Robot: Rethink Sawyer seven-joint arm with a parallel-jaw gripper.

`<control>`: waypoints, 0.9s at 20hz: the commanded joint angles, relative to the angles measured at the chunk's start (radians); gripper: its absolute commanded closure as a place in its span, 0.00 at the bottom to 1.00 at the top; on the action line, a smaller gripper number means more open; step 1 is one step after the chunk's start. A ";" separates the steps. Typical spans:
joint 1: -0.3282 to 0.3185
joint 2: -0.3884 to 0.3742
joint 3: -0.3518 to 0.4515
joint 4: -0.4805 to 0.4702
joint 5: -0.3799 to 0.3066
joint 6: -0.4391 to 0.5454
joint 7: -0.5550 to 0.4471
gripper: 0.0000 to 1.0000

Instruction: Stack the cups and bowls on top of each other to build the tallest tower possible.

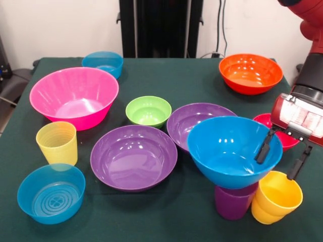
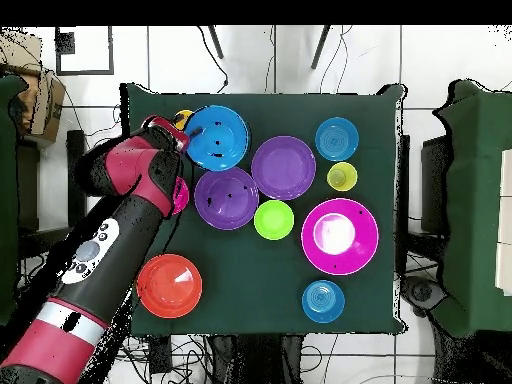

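Note:
A blue bowl [image 1: 229,148] [image 2: 217,137] rests upright on a purple cup [image 1: 233,202]. My gripper [image 1: 281,155] [image 2: 181,134] is open, with one finger inside the blue bowl's right rim and the other outside it. Two glossy yellow-orange cups [image 1: 275,197] [image 2: 183,118], nested together, stand just right of the purple cup, under the gripper. A red bowl [image 1: 263,121] [image 2: 181,196] is partly hidden behind the gripper. The two wide purple bowls [image 1: 133,157] [image 1: 194,123] lie mid-table, with the green bowl [image 1: 148,110] behind them.
A large pink bowl [image 1: 74,96] is at the left, an orange bowl [image 1: 250,73] at the far right. Translucent blue bowls sit at the far left [image 1: 103,62] and near left [image 1: 51,193]. A ribbed yellow cup [image 1: 57,142] stands between them.

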 commanded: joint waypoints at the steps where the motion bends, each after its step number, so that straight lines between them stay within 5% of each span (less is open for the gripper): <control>1: -0.001 0.011 0.088 -0.002 0.018 -0.001 0.179 0.00; 18: -0.003 0.013 0.090 -0.005 0.023 -0.001 0.178 0.00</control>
